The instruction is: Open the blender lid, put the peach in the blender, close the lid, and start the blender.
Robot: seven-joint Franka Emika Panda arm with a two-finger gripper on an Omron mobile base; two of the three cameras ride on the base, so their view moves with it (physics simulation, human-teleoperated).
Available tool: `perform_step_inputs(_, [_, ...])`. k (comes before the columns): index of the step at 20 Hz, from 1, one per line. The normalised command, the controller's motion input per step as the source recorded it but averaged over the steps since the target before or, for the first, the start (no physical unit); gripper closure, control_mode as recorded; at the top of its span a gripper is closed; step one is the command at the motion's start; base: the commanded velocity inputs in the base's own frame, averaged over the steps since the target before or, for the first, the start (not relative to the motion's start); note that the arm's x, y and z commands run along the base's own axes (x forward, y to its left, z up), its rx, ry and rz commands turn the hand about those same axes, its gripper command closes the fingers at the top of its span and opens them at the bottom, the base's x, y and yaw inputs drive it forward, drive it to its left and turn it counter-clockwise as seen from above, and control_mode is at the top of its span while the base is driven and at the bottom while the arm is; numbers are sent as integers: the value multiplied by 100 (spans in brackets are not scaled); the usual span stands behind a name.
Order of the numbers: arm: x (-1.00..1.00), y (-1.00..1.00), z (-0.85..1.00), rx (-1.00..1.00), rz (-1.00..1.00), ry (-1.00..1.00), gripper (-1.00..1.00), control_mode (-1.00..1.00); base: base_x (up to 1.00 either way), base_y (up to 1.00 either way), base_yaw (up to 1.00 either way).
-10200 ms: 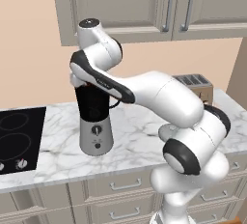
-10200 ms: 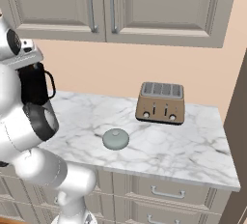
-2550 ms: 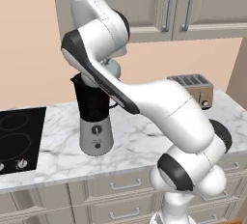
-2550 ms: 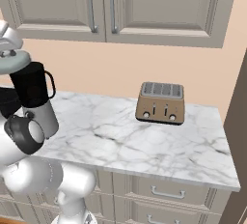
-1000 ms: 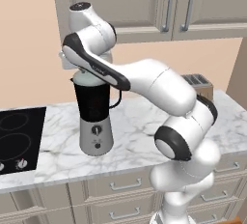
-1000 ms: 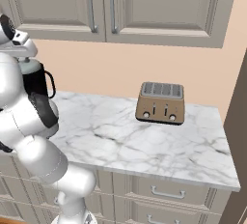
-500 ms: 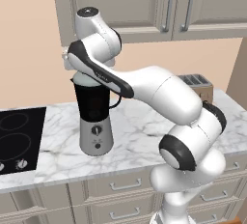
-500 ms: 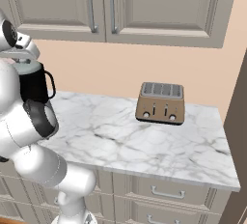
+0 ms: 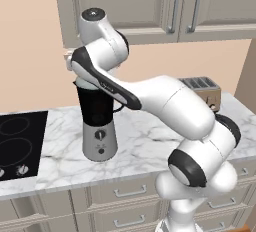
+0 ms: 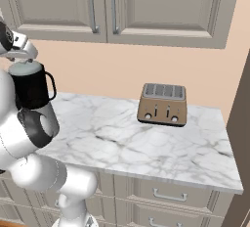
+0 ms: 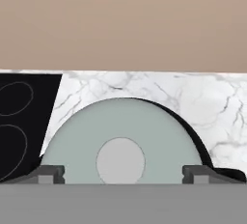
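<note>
One toaster (image 10: 162, 104) stands well right of the blender (image 9: 99, 123); open end effector (image 11: 123, 175) straddles the blender lid (image 11: 120, 143).

Bare marble worktop (image 10: 122, 138) stretches wide between the blender (image 9: 98, 121) and the toaster (image 10: 164, 104) at its 3 o'clock. A black hob (image 9: 17, 143) lies at 9 o'clock. Wall cabinets (image 9: 165, 6) hang overhead, limiting headroom.

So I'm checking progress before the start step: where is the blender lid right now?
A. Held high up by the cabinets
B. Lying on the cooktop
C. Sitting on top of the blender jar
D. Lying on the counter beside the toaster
C: the hand view shows the blender lid covering the dark jar's mouth, and in the right base view it caps the blender, with the jaws spread to either side of it.
</note>
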Motion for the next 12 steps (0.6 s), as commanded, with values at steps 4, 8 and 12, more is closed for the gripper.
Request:
perform_step_inputs(4, [-95, 0, 6, 0, -2, -22, -100, -100, 0, 0, 0])
perform_step_inputs(8, [-100, 4, -71, -9, -15, -35, -100, -100, 0, 0, 0])
perform_step_inputs(12, [-99, 4, -100, -18, -27, -35, -100, -100, 0, 0, 0])
